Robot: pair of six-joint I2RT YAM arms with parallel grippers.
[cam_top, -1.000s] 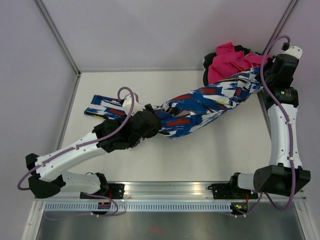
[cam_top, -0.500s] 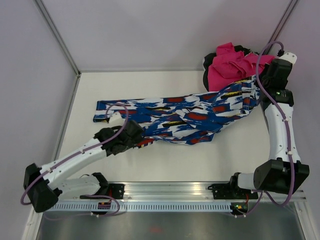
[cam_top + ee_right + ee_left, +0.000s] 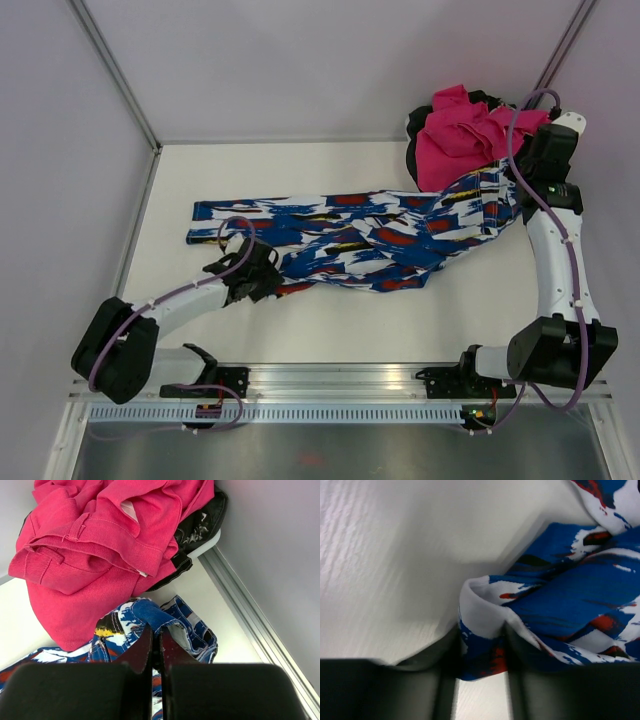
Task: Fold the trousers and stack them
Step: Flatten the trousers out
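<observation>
Gripper on my left (image 3: 481, 645) is closing on a fold of the trousers (image 3: 370, 235): the wrist view shows a white-edged ridge of blue and red cloth between the two dark fingers, low over the pale surface (image 3: 330, 320). From above, that gripper sits at the near edge of the cloth, towards the left end of the garment.

My right gripper (image 3: 156, 642) is grasping the trousers. Its fingers stand almost together, and a raised bit of blue, white and yellow fabric runs up into the narrow slit between them. I cannot make out how much cloth is caught there.

The trousers lie stretched out across the middle of the surface, running from the left side to the far right corner, mostly flat but rumpled and overlapped along the near side around the middle. Their right end reaches a heap of bright pink clothing (image 3: 455, 130) and touches its near edge. A black garment (image 3: 200, 525) lies under the pink heap, up against the metal rail (image 3: 245, 615) along the right wall.
</observation>
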